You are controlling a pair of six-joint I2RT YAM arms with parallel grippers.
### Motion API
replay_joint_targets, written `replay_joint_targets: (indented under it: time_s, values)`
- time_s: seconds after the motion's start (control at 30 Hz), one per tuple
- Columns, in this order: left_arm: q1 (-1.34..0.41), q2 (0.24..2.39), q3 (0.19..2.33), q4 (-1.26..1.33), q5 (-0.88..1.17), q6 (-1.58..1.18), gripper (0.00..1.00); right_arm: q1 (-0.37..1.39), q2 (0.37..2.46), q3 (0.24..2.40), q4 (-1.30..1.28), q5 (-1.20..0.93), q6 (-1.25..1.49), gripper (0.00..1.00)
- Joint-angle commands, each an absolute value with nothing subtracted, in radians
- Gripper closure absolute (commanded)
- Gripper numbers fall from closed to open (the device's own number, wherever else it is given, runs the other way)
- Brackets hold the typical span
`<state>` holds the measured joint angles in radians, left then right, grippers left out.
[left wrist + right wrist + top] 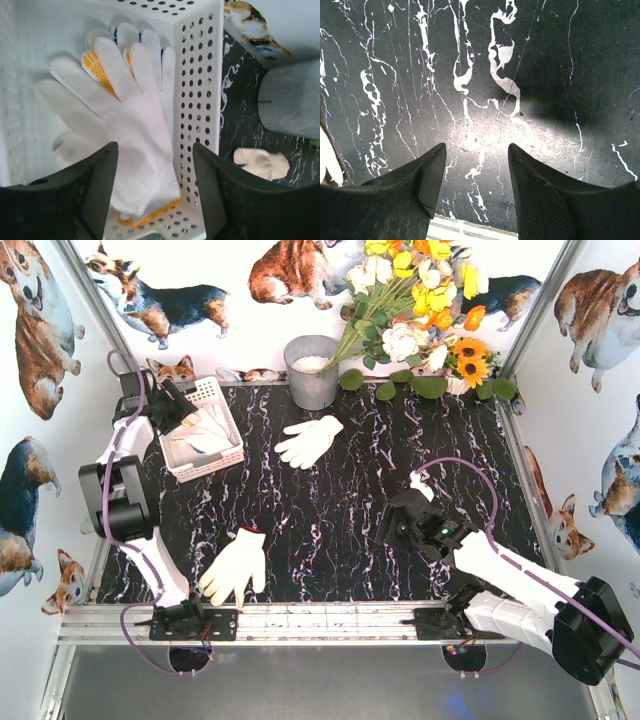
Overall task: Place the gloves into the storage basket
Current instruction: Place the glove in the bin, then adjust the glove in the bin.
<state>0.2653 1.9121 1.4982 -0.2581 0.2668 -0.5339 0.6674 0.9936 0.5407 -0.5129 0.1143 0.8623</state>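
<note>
The white perforated storage basket (232, 433) stands at the back left. It holds several gloves: a white orange-cuffed glove (132, 125) on top, with yellow (95, 67) and a trace of blue beneath. My left gripper (178, 410) hovers over the basket, open and empty (155, 146), its jaws either side of the top glove's cuff and the basket wall (200, 100). A white glove (308, 440) lies mid-table at the back and shows in the left wrist view (262, 162). A cream glove (236, 565) lies near the front left. My right gripper (400, 528) is open (477, 147) over bare table.
A grey metal bucket (312, 370) stands behind the white glove and shows in the left wrist view (292, 105). A bunch of flowers (420, 310) leans at the back right. The aluminium rail (330, 622) runs along the near edge. A pale glove edge (327, 160) shows in the right wrist view.
</note>
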Motion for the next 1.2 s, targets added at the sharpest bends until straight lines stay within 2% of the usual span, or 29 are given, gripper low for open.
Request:
replay_joint_targets:
  time_s: [0.0,0.37,0.73,1.0,1.17]
  values:
    - [0.276,1.997,1.545,-0.226,0.314,-0.596,0.47,0.665,1.005,0.592,-0.486,0.143,0.851,0.46]
    - [0.294,2.044,1.477,-0.209,0.252,-0.660,0.53,0.663,1.021,0.592,-0.479,0.140,0.844,0.46]
    - [0.309,2.077,1.434,-0.119,0.274,-0.718,0.48,0.660,1.022,0.592,-0.479,0.137,0.841,0.46]
    - [0.311,2.140,1.443,-0.038,0.306,-0.767,0.55,0.658,1.028,0.592,-0.477,0.133,0.844,0.46]
    - [0.311,2.170,1.462,-0.014,0.318,-0.780,0.57,0.657,1.029,0.597,-0.483,0.135,0.841,0.46]
